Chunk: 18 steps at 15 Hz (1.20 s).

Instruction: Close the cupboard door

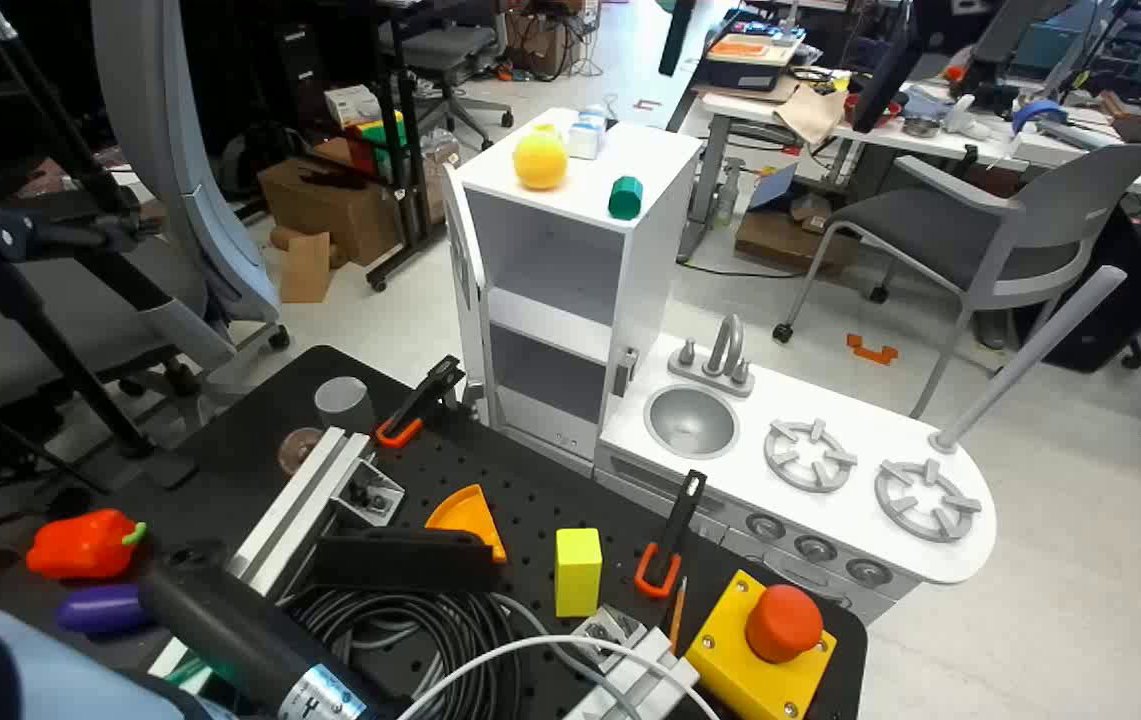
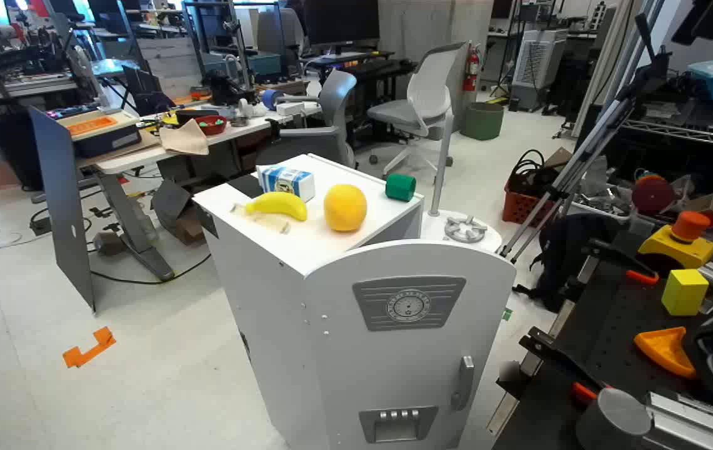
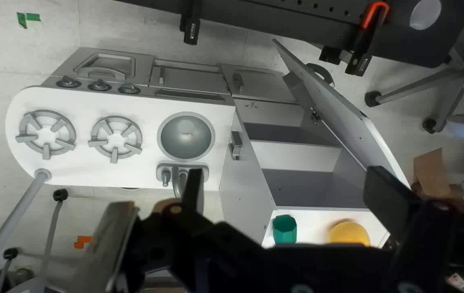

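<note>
The cupboard (image 1: 665, 230) is tall and white, and its grey shelved interior shows. It also appears in an exterior view (image 2: 256, 300) and the wrist view (image 3: 242, 191). The cupboard door (image 2: 418, 350) stands open, swung out from the cabinet; its front shows a grey handle and a dial plate. It is nearly edge-on in an exterior view (image 1: 463, 250), and its inner face shows in the wrist view (image 3: 337, 110). My gripper (image 3: 282, 173) is open and empty, fingers wide apart, above the cupboard. Its fingertips also hang at the top of an exterior view (image 1: 768, 95).
An orange ball (image 2: 345, 207), banana (image 2: 278, 205), carton (image 2: 287, 181) and green cup (image 2: 400, 187) sit on the cupboard's top. The sink counter (image 1: 750, 420) joins one side. A black pegboard table (image 1: 530, 470) with clamps stands close in front of the cupboard and the door's free edge.
</note>
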Motion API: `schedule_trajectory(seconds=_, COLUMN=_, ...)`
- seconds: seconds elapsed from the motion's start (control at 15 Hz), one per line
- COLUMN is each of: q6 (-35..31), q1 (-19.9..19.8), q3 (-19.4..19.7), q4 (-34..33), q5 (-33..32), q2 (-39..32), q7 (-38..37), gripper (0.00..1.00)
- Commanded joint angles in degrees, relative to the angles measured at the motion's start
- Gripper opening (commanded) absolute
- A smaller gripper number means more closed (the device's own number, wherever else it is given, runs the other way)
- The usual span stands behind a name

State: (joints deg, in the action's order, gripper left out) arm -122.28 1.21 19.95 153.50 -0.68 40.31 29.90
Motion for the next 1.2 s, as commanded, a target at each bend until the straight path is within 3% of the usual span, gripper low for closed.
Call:
schedule_trajectory(seconds=0.0, q6=0.14, q1=-0.96, q3=-0.92, q4=-0.10, q5=0.77, q2=-0.22, q7=0.58, gripper=1.00)
schedule_trajectory(seconds=0.67, q6=0.58, q1=-0.58, q3=-1.14, q4=-0.31, q5=1.05, q2=-1.37, q7=0.19, gripper=1.00)
schedule_trajectory(seconds=1.13, q6=-1.89, q1=3.43, q3=-7.31, q4=5.16, q5=1.80, q2=-8.85, q7=-0.99, gripper=1.00)
